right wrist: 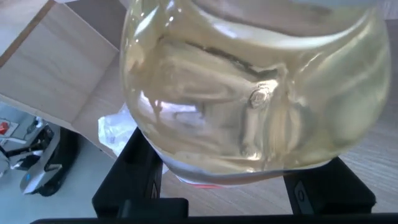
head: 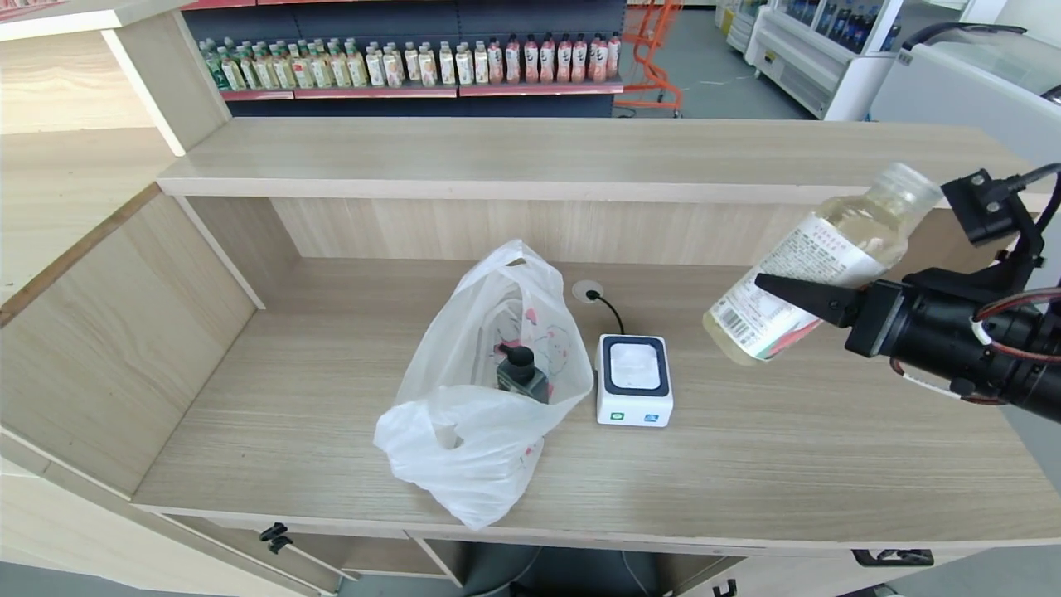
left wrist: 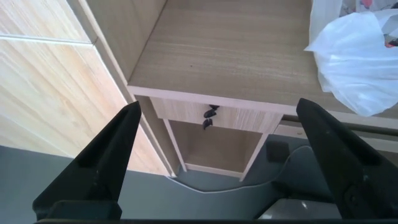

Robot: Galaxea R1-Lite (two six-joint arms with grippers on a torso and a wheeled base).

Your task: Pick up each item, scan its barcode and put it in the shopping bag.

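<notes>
On the worktop, a pump bottle is stowed in the shopping bag; the drink bottle, clamped in the right hand, is judged unscanned; the left hand is spread apart.

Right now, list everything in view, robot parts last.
Clear plastic bottle of pale yellow liquid: one, white-labelled, tilted above counter's right.
Thin white plastic shopping bag: one, open, mid-counter.
Dark pump-top bottle: one, inside the bag.
White box scanner with dark-framed top: one, beside the bag.
Light wooden counter: one, beneath them.
Shelved drink bottles: many, far behind.
Right pincer: black, shut on the bottle.
Left pincer: black, open, before the counter's front edge.
</notes>
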